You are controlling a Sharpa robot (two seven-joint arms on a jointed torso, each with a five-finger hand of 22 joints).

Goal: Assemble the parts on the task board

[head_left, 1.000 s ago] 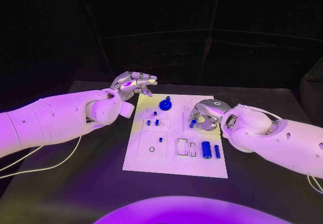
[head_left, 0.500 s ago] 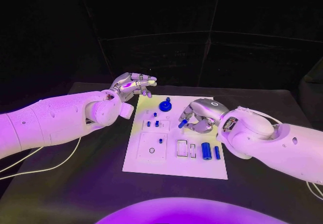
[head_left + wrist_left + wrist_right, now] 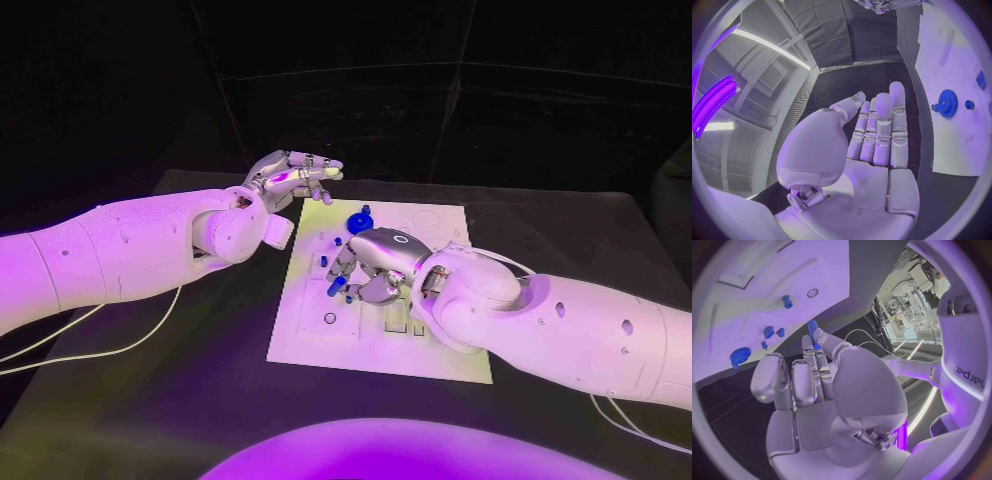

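Over the task board, the right hand pinches a blue peg, apparently carrying it to a hole; lowering it squarely comes next. Beyond it the left hand hovers empty, fingers apart.

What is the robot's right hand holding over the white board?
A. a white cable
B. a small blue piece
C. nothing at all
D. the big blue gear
B: the right hand pinches a small blue piece at its fingertips above the task board, while the blue gear sits apart on the board's far end.
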